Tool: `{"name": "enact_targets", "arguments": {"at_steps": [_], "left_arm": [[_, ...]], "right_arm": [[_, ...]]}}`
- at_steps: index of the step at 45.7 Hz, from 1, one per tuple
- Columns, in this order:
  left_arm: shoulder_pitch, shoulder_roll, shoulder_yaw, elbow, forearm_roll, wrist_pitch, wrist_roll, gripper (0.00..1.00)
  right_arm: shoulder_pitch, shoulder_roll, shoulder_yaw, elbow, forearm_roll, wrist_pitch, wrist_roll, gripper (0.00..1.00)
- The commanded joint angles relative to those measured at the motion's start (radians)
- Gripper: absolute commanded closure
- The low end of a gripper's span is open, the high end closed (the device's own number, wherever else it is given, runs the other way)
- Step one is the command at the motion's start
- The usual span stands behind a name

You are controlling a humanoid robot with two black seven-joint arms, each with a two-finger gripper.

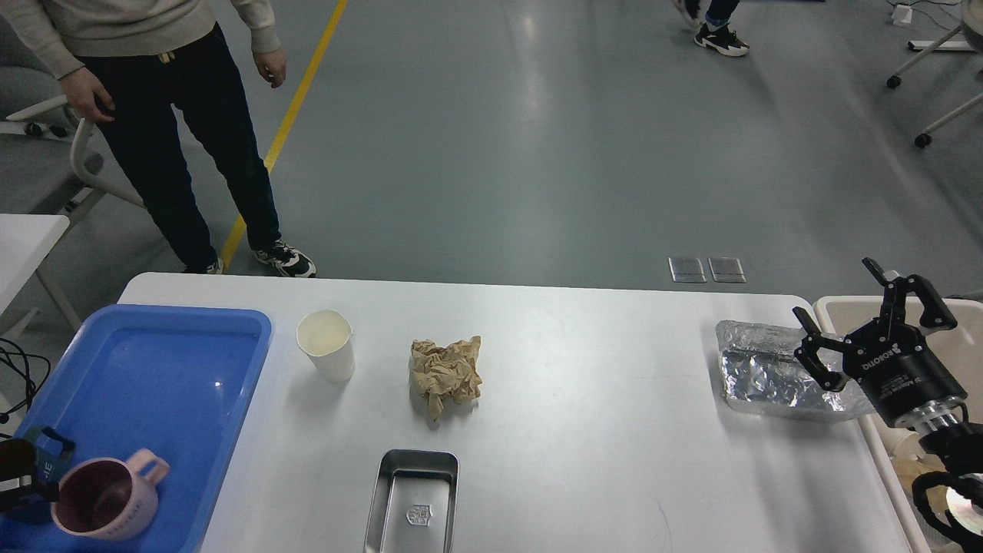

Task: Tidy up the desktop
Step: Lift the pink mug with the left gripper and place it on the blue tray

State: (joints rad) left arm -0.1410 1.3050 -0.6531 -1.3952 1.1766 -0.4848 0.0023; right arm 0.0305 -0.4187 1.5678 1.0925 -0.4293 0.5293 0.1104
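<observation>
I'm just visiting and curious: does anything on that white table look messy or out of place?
Yes. A crumpled brown paper wad lies loose mid-desktop, plainly rubbish. A crinkled foil container sits near the right edge, its walls dented. The white paper cup stands upright; nothing looks spilled.

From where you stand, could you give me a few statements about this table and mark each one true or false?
1. The pink mug sits in the blue tray. True.
2. The paper cup lies tipped over. False: it stands upright on the desktop.
3. The crumpled brown paper lies between the paper cup and the foil container. True.
4. The steel tray holds the crumpled brown paper. False: it looks empty; the paper lies beyond it.
5. The right gripper clamps the foil container. False: its jaws are open, holding nothing.
</observation>
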Motion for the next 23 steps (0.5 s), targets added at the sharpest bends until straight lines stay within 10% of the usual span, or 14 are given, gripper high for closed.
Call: {"name": "enact_targets", "arguments": {"at_steps": [1, 10, 23], "left_arm": [[0.000, -0.023, 0.004, 0.021, 0.000, 0.002, 0.016, 0.82], [-0.009, -0.039, 0.000, 0.036, 0.000, 0.002, 0.025, 0.77], [-0.170, -0.039, -0.033, 0.025, -0.049, -0.069, 0.004, 0.31]], "right_arm": [[0.000, -0.002, 0.000, 0.000, 0.000, 0.000, 0.000, 0.00], [0.000, 0.000, 0.000, 0.000, 0.001, 0.000, 0.000, 0.00], [0.003, -0.002, 0.000, 0.001, 0.000, 0.000, 0.000, 0.00]]}}
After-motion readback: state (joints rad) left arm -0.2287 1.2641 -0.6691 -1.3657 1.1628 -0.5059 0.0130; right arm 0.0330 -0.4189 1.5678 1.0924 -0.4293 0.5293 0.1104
